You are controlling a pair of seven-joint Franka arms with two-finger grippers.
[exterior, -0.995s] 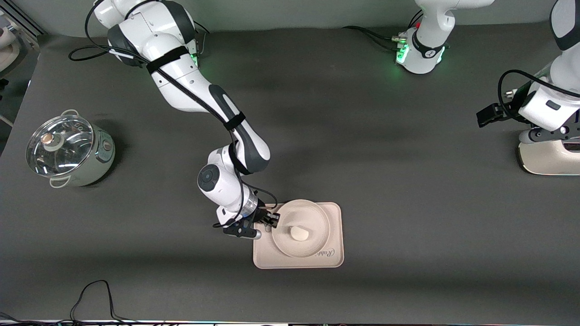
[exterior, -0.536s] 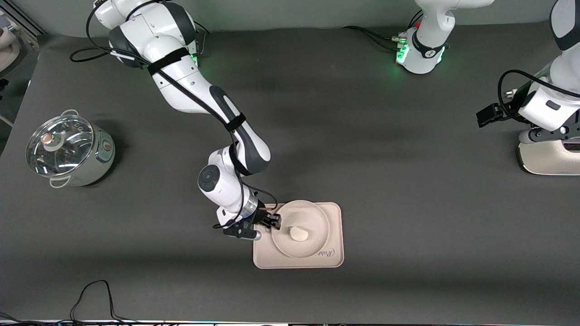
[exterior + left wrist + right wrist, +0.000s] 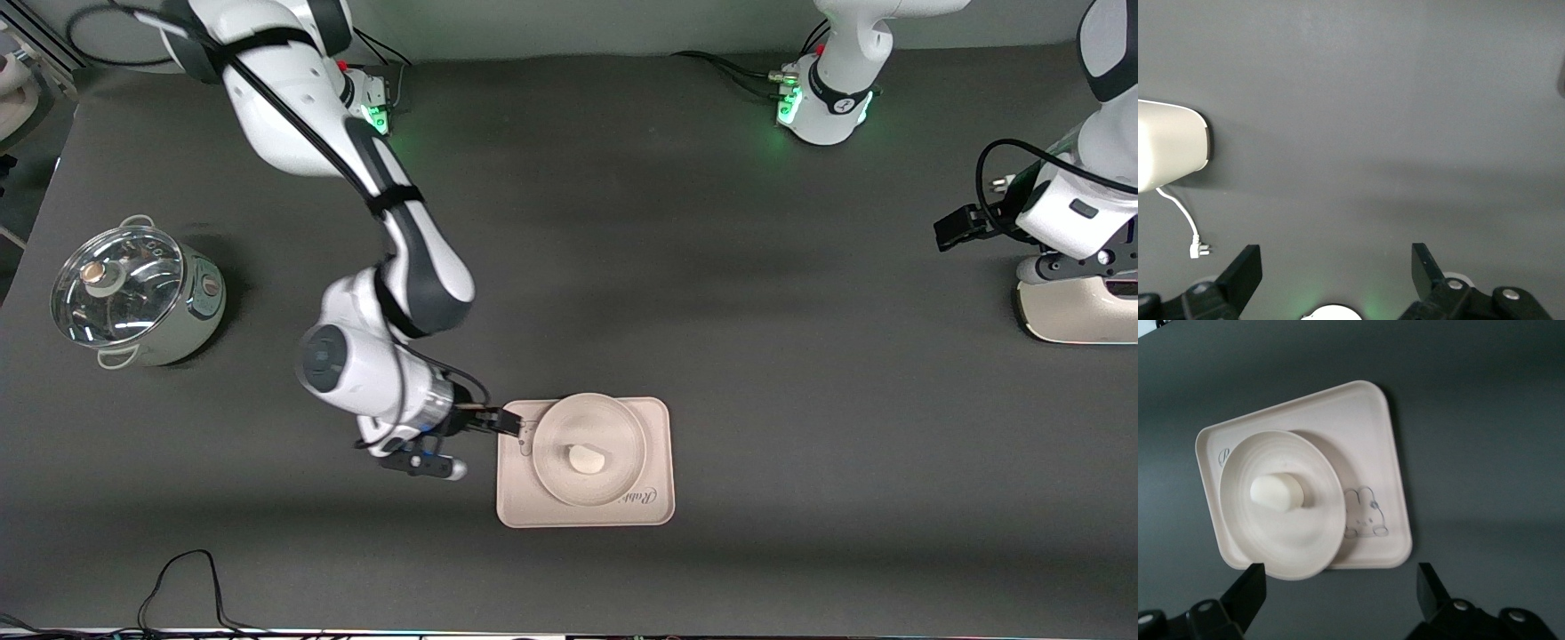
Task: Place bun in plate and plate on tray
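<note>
The round cream-white plate [image 3: 613, 425] lies on the rectangular tray [image 3: 656, 462], with the small off-white bun [image 3: 585, 459] in it. My right gripper [image 3: 508, 421] is open and empty, over the tray's edge toward the right arm's end of the table. In the right wrist view the plate [image 3: 1281, 533], the bun [image 3: 1276, 491] and the tray [image 3: 1365, 433] with its rabbit drawing show past my open right gripper [image 3: 1341, 593], which touches none of them. My left gripper [image 3: 1336, 270] is open and empty; the left arm waits at its end of the table.
A lidded cream-white pot [image 3: 133, 295] stands at the right arm's end of the table. A cream-white appliance [image 3: 1076, 311] sits under the left hand; it also shows in the left wrist view [image 3: 1168, 153] with a white cable [image 3: 1185, 223]. A black cable [image 3: 178, 578] lies near the front edge.
My right gripper has drawn back from the plate's rim toward the right arm's end of the table. The plate and bun stay on the tray. The left arm has not moved.
</note>
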